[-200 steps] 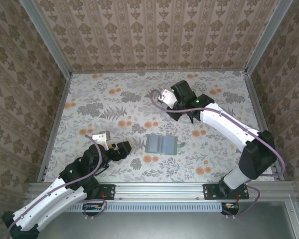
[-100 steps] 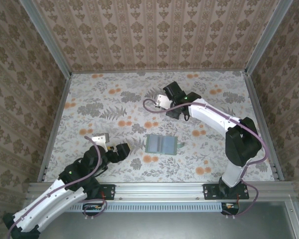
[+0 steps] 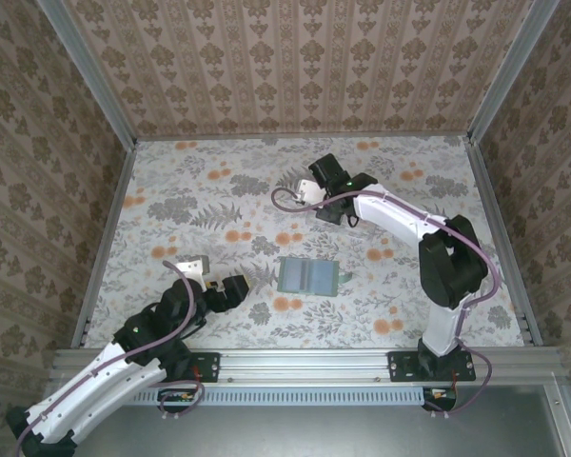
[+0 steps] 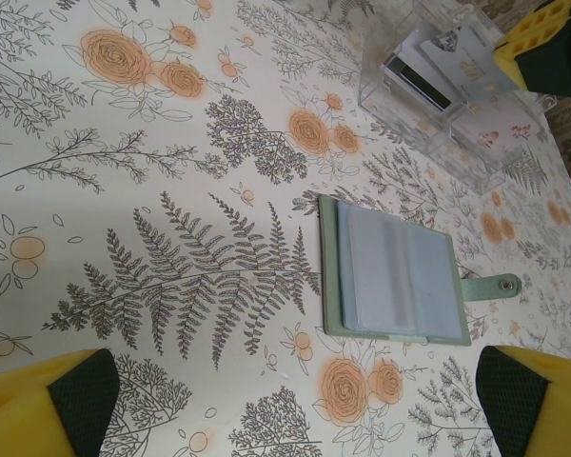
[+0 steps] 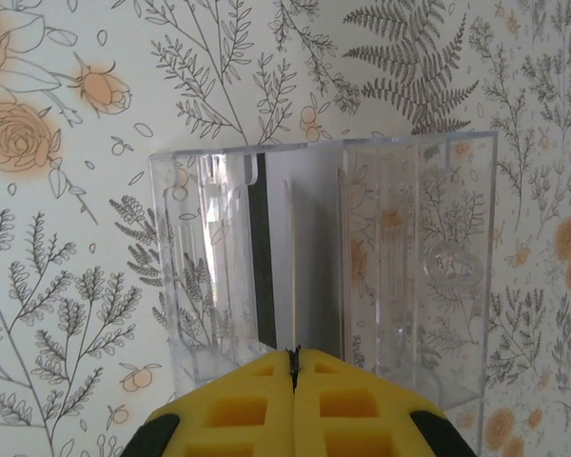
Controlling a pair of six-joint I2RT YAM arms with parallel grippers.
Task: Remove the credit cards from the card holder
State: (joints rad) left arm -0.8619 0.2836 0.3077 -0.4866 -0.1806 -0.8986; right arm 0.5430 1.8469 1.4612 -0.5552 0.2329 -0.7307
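The card holder (image 3: pixel 309 276) lies open and flat on the floral table, its two blue-grey panels up (image 4: pixel 395 271). My left gripper (image 4: pixel 295 409) hovers open just short of it, to its left (image 3: pixel 236 286), with nothing between the fingers. My right gripper (image 5: pixel 293 354) is shut, its yellow tips over the near wall of a clear tray (image 5: pixel 190 276). A pale credit card with a dark stripe (image 5: pixel 274 257) sits in the tray just past those tips. I cannot tell whether they touch it. That striped card (image 4: pixel 417 81) leans inside the tray.
The clear tray (image 4: pixel 371 88) stands beyond the card holder, toward the table's far middle. A green strap with a snap (image 4: pixel 490 284) sticks out of the holder's right side. Papered walls and metal rails enclose the table on three sides.
My right arm has swung left and folded in, bringing its shut gripper over the clear tray. My left gripper has stayed open and hardly moved.
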